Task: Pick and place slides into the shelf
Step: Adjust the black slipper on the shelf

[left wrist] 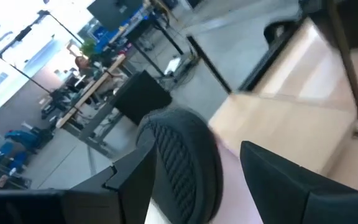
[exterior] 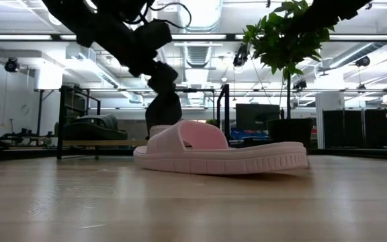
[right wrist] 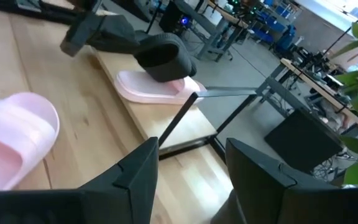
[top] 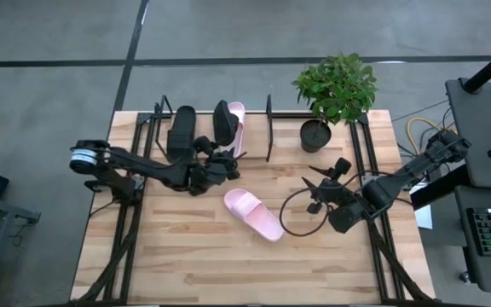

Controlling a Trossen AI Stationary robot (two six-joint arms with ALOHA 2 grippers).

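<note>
The shelf (top: pixel 268 128) stands at the table's far side. One black slide (top: pixel 181 132) lies flat on it at the left. A second black slide (top: pixel 222 122) is tipped on edge, leaning on a pink slide (top: pixel 238 128) that lies on the shelf board (right wrist: pixel 160 127). My left gripper (left wrist: pixel 197 149) is open, with one finger on each side of this tipped slide's near end (left wrist: pixel 185 162). The other pink slide (top: pixel 254 213) rests sole down on the table's middle. My right gripper (top: pixel 318 189) hangs open to its right with nothing between its fingers. My left gripper comes nearly level from the table's left side. One finger (left wrist: pixel 135 180) lies close along the treaded sole (left wrist: pixel 173 155) of the tipped black slide; whether it touches I cannot tell. The other finger (left wrist: pixel 278 180) stands apart from it, and pink shows in the gap.
A potted plant (top: pixel 335 94) stands at the far right, beside the shelf's right upright. A black cable loop (top: pixel 301 213) hangs above the table between the pink slide and my right gripper. Bare wood stretches along the near edge (top: pixel 228 273).
</note>
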